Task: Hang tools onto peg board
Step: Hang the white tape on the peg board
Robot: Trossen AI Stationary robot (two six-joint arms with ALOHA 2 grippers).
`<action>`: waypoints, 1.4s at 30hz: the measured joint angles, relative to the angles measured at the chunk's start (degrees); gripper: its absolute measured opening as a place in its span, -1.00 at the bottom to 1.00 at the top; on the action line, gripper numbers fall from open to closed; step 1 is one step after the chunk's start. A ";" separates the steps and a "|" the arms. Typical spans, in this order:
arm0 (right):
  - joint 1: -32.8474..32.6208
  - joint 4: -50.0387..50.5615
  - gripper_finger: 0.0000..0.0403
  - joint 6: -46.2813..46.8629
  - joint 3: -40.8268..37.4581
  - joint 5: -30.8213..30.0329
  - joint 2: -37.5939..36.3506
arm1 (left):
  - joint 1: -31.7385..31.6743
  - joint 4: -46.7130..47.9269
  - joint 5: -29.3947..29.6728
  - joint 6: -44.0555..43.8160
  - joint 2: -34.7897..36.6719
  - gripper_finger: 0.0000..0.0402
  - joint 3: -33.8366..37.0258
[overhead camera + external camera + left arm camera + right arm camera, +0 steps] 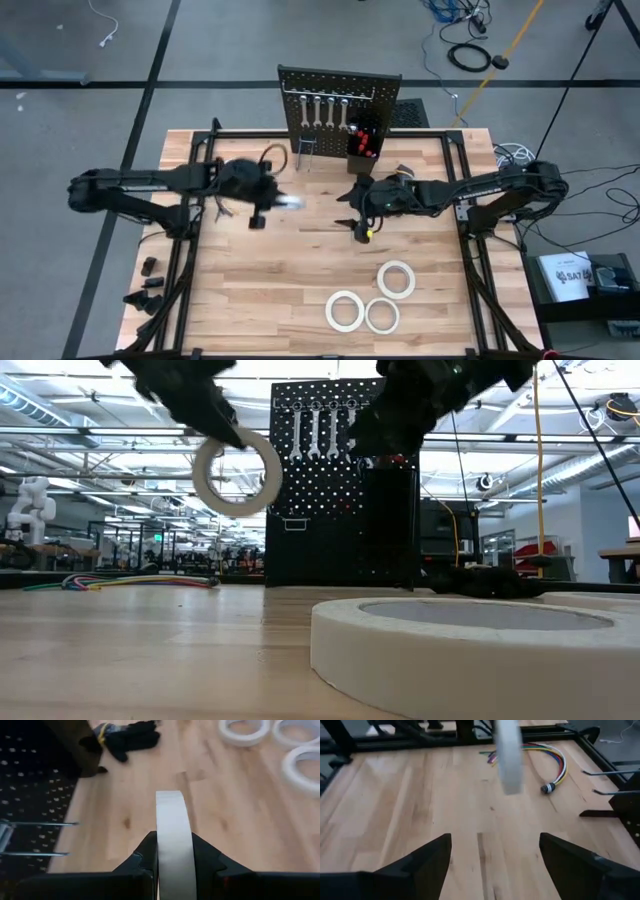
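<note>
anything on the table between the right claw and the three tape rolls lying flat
No, that stretch is bare wood. In the high view, nothing lies between the open right claw and the three tape rolls; the fourth roll is held in the left claw.

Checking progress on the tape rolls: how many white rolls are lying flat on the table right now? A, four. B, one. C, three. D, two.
C: three tape rolls lie flat on the table, while the left gripper holds a fourth roll in the air.
</note>
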State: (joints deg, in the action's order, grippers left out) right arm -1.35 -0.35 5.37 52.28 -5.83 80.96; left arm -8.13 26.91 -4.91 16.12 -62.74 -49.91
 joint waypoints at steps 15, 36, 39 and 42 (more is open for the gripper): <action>1.66 -3.61 0.48 -4.22 -2.32 0.20 -0.19 | -25.28 -11.76 -26.75 13.16 -11.97 -0.69 -0.19; 3.68 -4.38 0.48 -4.38 -2.32 0.18 -0.19 | -30.85 -23.57 -20.44 14.79 -20.52 -0.63 -0.19; 3.38 -4.29 0.48 -3.47 -2.32 0.26 -0.19 | -30.89 -24.40 -17.69 14.30 -20.52 -0.40 -0.19; 3.15 -4.25 0.48 -3.02 -2.32 2.48 -0.19 | -30.78 -24.69 -17.04 12.34 -20.52 -0.23 -0.19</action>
State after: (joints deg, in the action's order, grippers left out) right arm 1.80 -4.60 2.35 49.95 -3.35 80.77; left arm -38.92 2.22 -21.96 28.46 -83.26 -50.11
